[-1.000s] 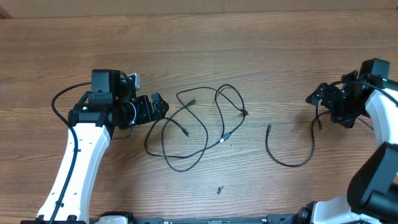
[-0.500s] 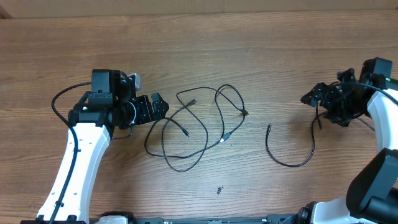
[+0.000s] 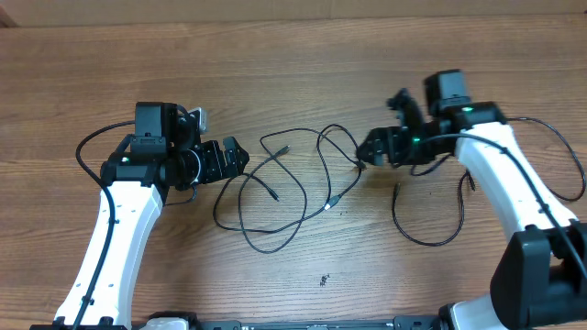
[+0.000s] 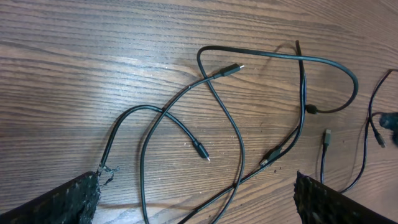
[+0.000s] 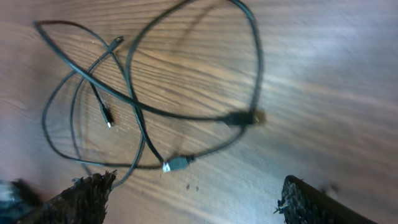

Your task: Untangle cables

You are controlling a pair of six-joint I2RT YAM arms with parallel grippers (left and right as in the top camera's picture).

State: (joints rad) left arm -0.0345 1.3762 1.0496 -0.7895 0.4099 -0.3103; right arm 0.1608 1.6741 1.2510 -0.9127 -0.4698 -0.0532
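The cables (image 3: pixel 293 183) lie as a loose tangle of thin black loops in the middle of the table. One separate cable (image 3: pixel 426 229) curves in a U to the right of them. My left gripper (image 3: pixel 237 156) is open at the tangle's left edge. In the left wrist view the cables (image 4: pixel 236 124) cross the table between and ahead of the left gripper (image 4: pixel 199 199), touching neither finger. My right gripper (image 3: pixel 371 147) is open by the tangle's right end. In the blurred right wrist view a silver-tipped plug (image 5: pixel 176 164) lies just ahead of the right gripper (image 5: pixel 199 193), with nothing between its fingers.
The wooden table (image 3: pixel 293 55) runs across the whole view. The thicker black cable of the left arm (image 3: pixel 87 147) loops out at the left. That of the right arm (image 3: pixel 569 156) arcs at the right edge. Small dark specks (image 3: pixel 324 280) lie near the front.
My right arm has swung left from the right edge of the table to the tangle's right end. Its jaws have narrowed slightly. The left arm and the cables have not moved.
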